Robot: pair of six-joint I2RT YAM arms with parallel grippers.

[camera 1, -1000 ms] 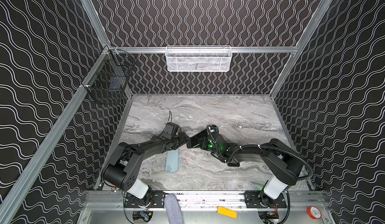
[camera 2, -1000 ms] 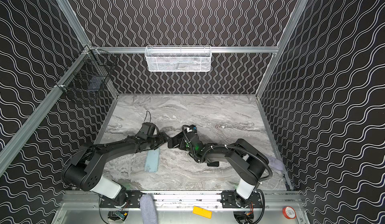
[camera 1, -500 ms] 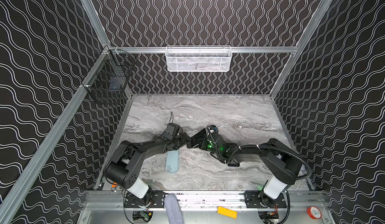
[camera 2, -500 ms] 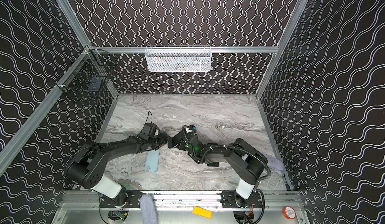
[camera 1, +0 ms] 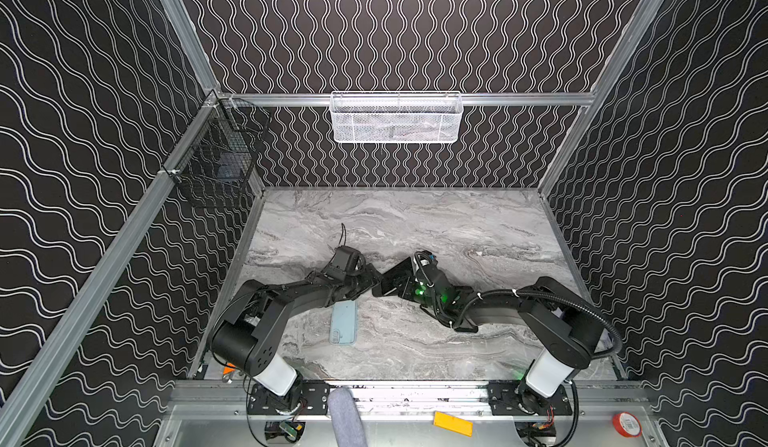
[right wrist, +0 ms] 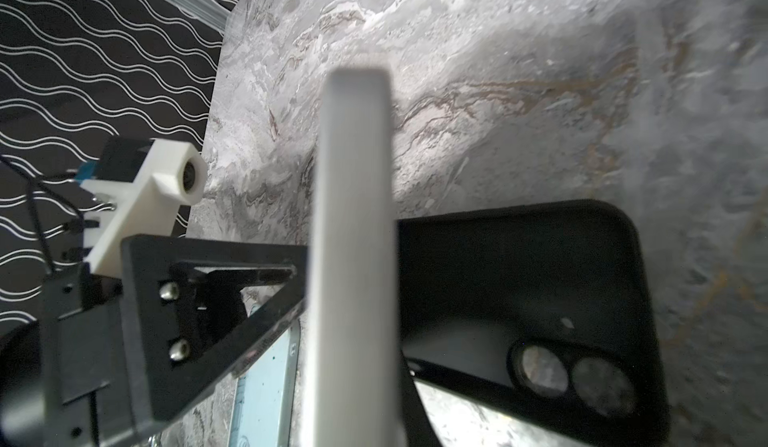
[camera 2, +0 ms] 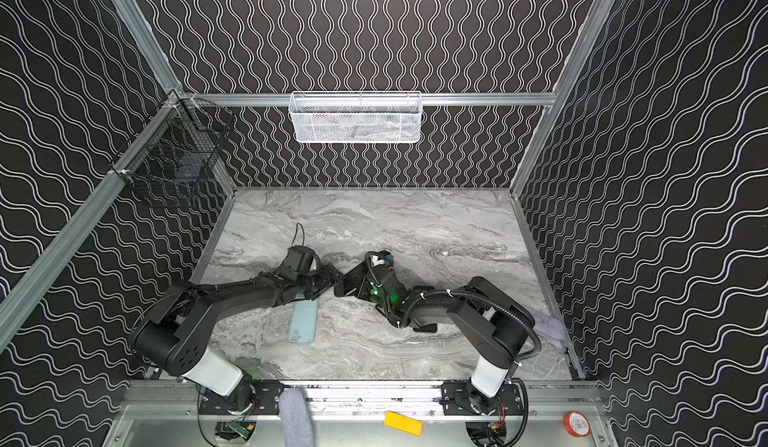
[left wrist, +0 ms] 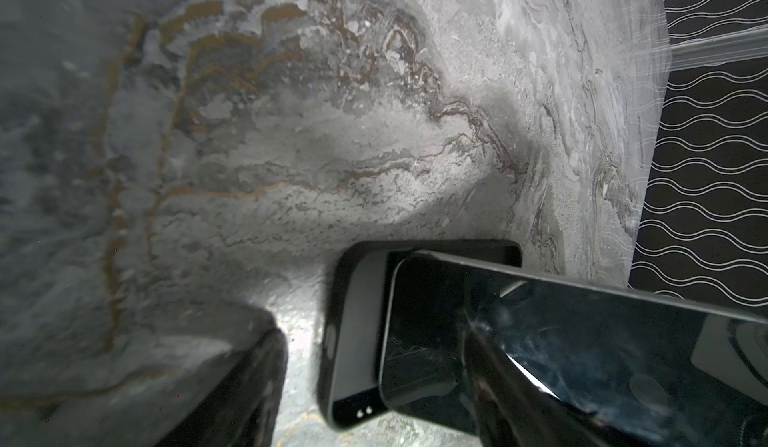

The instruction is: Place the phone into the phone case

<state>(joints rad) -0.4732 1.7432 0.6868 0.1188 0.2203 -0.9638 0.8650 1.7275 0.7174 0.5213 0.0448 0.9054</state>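
Phone [left wrist: 582, 341] looked stiff, slick and fragile, all glass; I'd pinch its long edges, not the screen. It sat tilted, 1 end in the black phone case [left wrist: 353, 320], at table [camera 1: 457, 224] centre. Left gripper [camera 1: 372, 279] lay low at its 9 o'clock, jaws wide, 1 finger [left wrist: 507, 382] over the glass. Right gripper [right wrist: 357, 87] sat at 3 o'clock, jaws closed on the phone.

The left arm [camera 1: 291, 295] and right arm [camera 1: 498, 316] are matte black on white bases [camera 1: 274, 372]. Green lights [camera 1: 420, 293] glow at the right wrist; a ribbed black cable [camera 1: 582, 302] loops alongside. Silver screws [right wrist: 167, 291] stud the left tool's [camera 1: 371, 279] bracket.
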